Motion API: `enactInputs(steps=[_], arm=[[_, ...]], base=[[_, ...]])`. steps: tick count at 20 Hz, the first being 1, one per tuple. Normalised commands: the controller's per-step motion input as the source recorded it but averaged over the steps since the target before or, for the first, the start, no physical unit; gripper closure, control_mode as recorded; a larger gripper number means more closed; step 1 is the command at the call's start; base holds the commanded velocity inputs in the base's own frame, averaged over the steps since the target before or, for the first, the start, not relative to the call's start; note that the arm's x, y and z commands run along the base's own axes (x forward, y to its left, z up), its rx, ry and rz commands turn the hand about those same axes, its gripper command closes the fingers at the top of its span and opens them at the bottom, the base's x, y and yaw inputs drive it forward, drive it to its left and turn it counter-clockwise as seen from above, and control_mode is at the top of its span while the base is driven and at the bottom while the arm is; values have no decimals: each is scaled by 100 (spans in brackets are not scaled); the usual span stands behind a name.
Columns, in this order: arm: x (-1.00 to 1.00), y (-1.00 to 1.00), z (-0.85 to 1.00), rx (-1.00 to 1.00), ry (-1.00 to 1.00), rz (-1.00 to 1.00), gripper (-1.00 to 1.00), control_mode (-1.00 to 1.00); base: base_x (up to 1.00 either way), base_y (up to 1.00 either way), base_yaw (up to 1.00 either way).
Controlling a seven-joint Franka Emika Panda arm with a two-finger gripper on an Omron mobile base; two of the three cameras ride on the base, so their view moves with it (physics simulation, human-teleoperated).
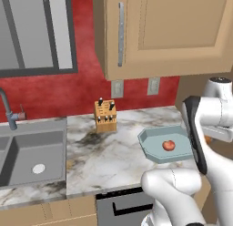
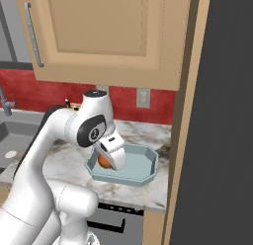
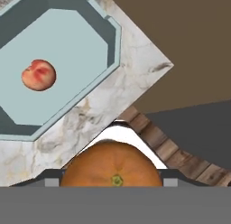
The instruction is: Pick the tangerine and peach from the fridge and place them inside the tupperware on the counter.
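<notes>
Base cams sit behind arm, L & R, both facing the worktop point(image 1: 113, 152) (shared tupperware point(image 1: 152, 143)); hand cam looks straight down, close.

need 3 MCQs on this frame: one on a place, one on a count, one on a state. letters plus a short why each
1. Where does the red-blushed round peach lie?
A. in the grey steel sink
B. in the shallow pale blue-green octagonal tupperware
C. on the wood floor

2. How many fruits are in the tupperware?
A. none
B. one
C. two

3. What state is the gripper in?
A. open, nothing held
B. shut on the peach
C. shut on the round orange tangerine

Answers:
1 B, the peach rests on the tray floor in the hand view and the left base view.
2 B, the peach is the one fruit inside.
3 C, the tangerine sits between the fingers, off the tray's edge.
</notes>
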Motion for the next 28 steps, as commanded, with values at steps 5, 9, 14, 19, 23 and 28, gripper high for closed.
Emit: enactInputs(steps=[5,9,14,19,23,28], arm=[[50,-20,-38,0,1,0,100,-100],[57,-16,-43,0,1,0,100,-100],[59,-15,-44,0,4,0,100,-100],[54,-13,-42,0,3,0,100,-100],[20,-11,-30,0,1,0,100,-100],[11,-12,-26,0,0,0,100,-100]], base=[[0,0,0],[0,0,0],[0,0,0],[0,0,0],[0,0,0],[0,0,0]])
